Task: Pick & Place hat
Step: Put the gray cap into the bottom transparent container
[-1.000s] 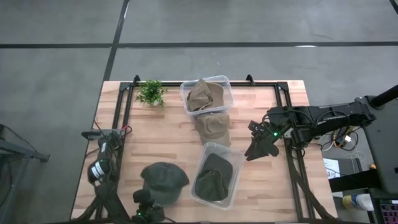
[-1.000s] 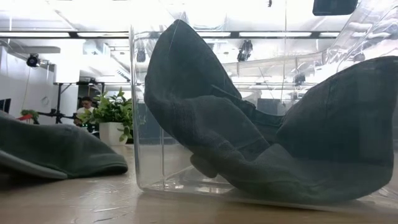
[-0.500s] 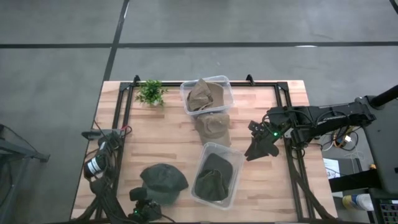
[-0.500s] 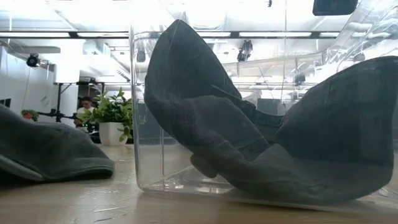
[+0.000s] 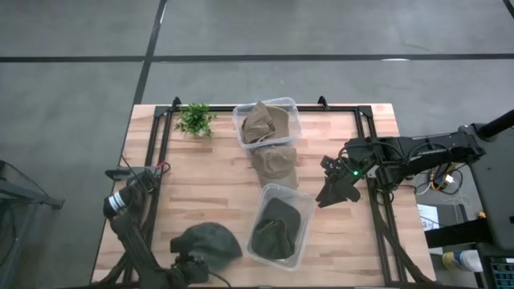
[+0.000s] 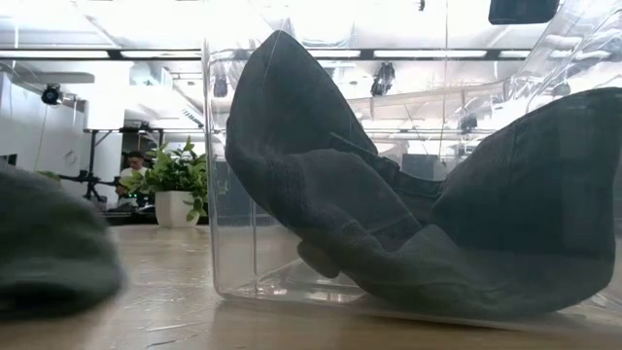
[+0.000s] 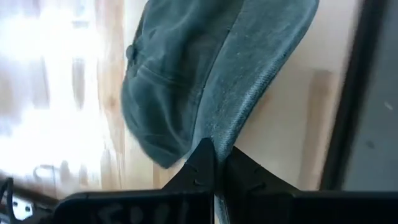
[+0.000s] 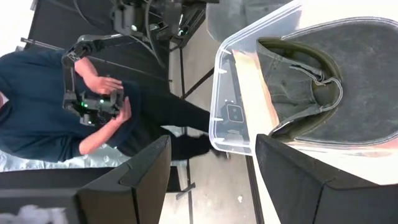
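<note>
A dark green hat is near the table's front left, blurred at the low view's left. My left gripper stands over its near side, shut on it. My right gripper waits open above the table's right part, short of the clear bin with dark green hats in it. A second clear bin at the far middle holds tan hats. One tan hat lies on the table between the bins. My left gripper pinches the hat's brim at its edge between its two fingers. The fingers come from above, pointing steeply down. The hat hangs down and away from the fingers, crown lowest. Whether the crown still touches the table, I cannot tell.
A small potted plant stands at the far left. Black frame rails run along both sides of the table. A person in a dark blue top stands beyond the table, hands on a control device.
My left gripper has gone up and a little toward the table's near left corner, staying shut on the hat. The hat's brim end has risen with it. The hat has been drawn toward the near edge and looks narrower from above.
</note>
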`<action>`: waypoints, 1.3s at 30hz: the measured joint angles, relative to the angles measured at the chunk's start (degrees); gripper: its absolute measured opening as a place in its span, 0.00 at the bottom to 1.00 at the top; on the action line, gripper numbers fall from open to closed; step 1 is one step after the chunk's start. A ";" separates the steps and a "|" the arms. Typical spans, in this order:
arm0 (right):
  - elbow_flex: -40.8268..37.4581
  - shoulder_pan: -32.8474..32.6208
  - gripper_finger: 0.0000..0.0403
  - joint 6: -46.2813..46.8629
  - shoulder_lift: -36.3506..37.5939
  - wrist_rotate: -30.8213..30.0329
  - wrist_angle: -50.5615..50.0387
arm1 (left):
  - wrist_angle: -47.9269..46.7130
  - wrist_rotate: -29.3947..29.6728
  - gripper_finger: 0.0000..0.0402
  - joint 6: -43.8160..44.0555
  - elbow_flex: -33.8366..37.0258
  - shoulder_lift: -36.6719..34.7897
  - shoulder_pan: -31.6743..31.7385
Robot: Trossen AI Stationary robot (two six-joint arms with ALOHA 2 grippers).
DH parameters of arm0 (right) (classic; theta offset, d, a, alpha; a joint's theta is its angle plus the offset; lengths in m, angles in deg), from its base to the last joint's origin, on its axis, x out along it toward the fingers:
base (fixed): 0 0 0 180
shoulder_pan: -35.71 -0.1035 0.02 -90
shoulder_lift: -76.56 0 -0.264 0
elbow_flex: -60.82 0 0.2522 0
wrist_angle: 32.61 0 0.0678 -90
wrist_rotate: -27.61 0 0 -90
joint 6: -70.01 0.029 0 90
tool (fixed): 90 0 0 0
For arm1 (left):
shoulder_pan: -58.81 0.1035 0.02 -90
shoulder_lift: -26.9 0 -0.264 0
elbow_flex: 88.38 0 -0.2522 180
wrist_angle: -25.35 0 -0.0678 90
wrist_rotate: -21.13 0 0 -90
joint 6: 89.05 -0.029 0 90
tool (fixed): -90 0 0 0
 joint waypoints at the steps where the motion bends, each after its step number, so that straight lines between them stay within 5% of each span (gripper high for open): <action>1: 0.00 -0.01 0.57 -0.11 0.00 0.00 -0.02 | -0.02 -1.45 0.02 -1.12 0.17 -1.04 0.44; 8: 0.00 -0.01 0.57 -0.19 -0.01 0.00 -0.03 | 1.70 -5.46 0.02 -2.58 3.76 -7.67 4.77; 15: 0.00 -0.01 0.57 -0.19 -0.02 0.00 -0.02 | 6.97 2.02 0.01 1.89 12.96 -13.41 5.87; 20: 0.00 0.00 0.57 -0.01 -0.02 0.00 -0.04 | 3.82 4.30 0.01 16.51 16.88 -17.37 5.17; 29: 0.00 0.00 0.57 0.07 -0.02 0.00 -0.03 | -1.98 20.98 0.01 45.73 19.90 -29.34 1.79; 36: 0.00 0.00 0.57 0.02 -0.01 0.00 -0.02 | -1.91 27.86 0.01 41.13 21.70 -39.84 1.04; 39: 0.00 0.01 0.57 -0.19 0.00 0.00 -0.02 | -1.97 37.39 0.01 37.83 21.32 -44.83 0.83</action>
